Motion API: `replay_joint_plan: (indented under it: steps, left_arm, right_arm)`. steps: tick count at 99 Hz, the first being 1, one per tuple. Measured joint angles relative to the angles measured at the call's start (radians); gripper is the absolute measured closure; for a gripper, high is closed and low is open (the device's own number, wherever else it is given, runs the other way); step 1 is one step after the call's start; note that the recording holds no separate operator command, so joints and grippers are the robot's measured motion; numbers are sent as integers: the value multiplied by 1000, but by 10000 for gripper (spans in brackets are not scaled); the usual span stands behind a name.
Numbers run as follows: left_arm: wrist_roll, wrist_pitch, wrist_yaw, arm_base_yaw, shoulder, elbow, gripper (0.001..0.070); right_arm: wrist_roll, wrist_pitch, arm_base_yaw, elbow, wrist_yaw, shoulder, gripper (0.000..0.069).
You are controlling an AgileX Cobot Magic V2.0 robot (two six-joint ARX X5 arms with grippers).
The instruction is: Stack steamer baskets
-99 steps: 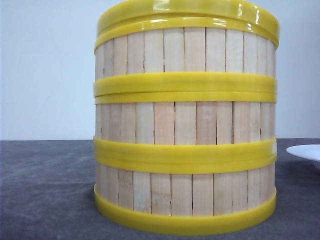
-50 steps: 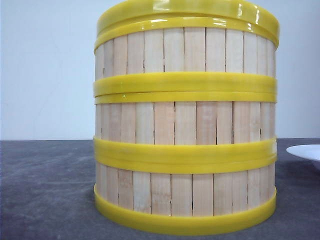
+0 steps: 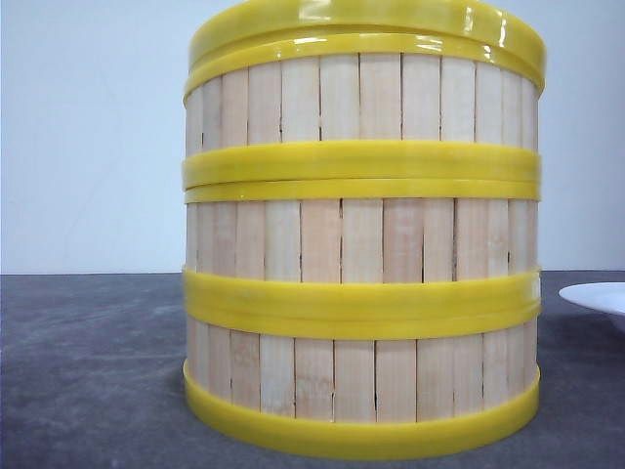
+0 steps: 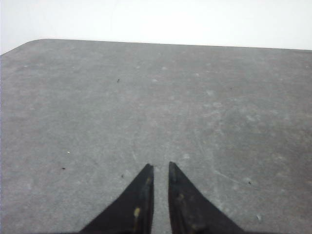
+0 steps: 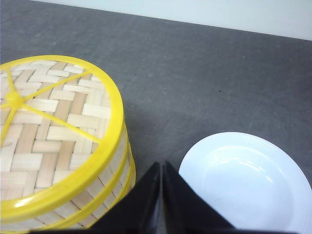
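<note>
Yellow-banded steamer baskets (image 3: 361,244) stand stacked (no readable writing); left claw (image 4: 161,168) and right claw (image 5: 161,165) both closed, empty.

A dark grey speckled table (image 3: 88,371) meets a plain pale wall (image 3: 88,127).

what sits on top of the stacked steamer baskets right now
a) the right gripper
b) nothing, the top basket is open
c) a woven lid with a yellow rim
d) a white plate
c: the right wrist view shows a woven, yellow-rimmed lid capping the steamer baskets, with the white plate beside them on the table.
</note>
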Motion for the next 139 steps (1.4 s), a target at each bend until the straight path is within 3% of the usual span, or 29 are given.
replay_joint_plan:
  steps: [115, 139]
  left_arm:
    - [0, 0, 0, 0, 0, 0, 682]
    - [0, 0, 0, 0, 0, 0, 682]
  right_arm:
    - [-9, 8, -2, 0, 34, 0, 686]
    - [-88, 146, -154, 0, 40, 0, 686]
